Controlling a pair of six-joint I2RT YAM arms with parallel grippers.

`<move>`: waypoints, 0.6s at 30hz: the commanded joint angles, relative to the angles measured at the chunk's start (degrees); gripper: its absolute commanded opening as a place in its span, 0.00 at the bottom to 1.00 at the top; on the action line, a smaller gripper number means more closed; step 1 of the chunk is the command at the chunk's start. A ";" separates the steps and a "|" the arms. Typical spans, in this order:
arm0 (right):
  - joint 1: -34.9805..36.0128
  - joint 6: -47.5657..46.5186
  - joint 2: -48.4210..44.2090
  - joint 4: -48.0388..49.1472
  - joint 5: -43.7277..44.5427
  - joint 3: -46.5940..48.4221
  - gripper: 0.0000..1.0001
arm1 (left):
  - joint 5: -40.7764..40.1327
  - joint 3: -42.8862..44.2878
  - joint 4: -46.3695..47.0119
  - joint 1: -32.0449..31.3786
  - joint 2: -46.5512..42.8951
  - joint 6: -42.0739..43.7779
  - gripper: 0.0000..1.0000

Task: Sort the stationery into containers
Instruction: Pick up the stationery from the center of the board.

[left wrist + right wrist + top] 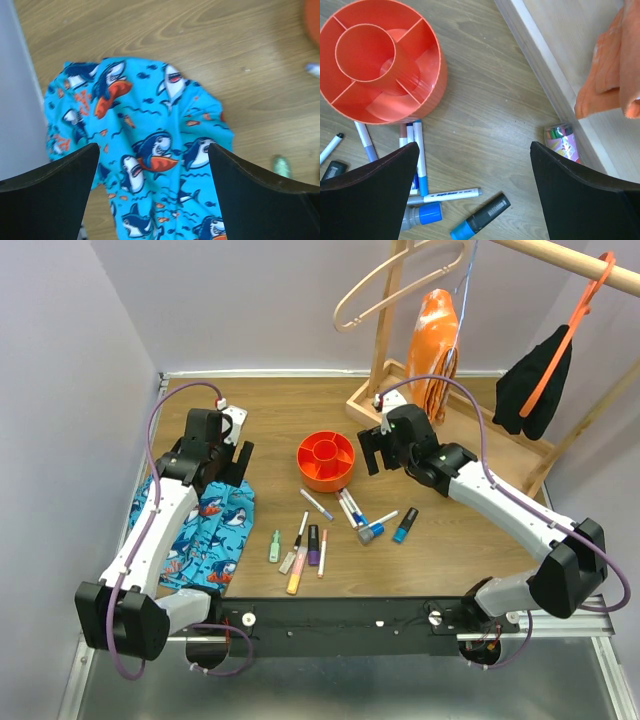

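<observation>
Where the bowl stands: mid-worktop; a round, glossy red-orange plastic bowl with a central cup ringed by wedge compartments, nothing visible inside them.
Stationery: slim cylinders strewn flat on the worktop on the arms' side of the bowl, none in it; several white pens with blue ends lie just beside its wall.
Stubbier pieces: black highlighter with a blue cap; grey marker with a blue cap; pale green highlighter; yellow marker.
Worktop: smooth, brown, wood-grained.
Left fingers: matte black wedges, spread wide, holding nothing, above the crumpled blue shark-print cloth.
Right fingers: the same black wedges, spread wide and empty, above bare wood between the bowl and the pale wooden rack base.
</observation>
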 commanded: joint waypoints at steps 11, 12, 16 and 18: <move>0.32 -20.90 0.78 -7.48 -25.88 1.78 0.97 | 9.99 -3.26 -4.99 -4.58 -2.79 2.93 0.99; 0.32 -22.41 0.87 -9.13 -28.01 1.69 0.97 | 9.72 -3.52 -5.43 -4.58 -3.49 4.07 0.99; 0.32 -29.80 0.79 -12.57 -38.30 0.64 0.96 | 13.66 -6.07 -7.98 -4.58 -4.82 8.54 0.93; 0.32 -32.26 1.31 -14.76 -41.21 0.45 0.96 | 16.12 -7.74 -9.39 -4.66 -4.21 9.61 0.90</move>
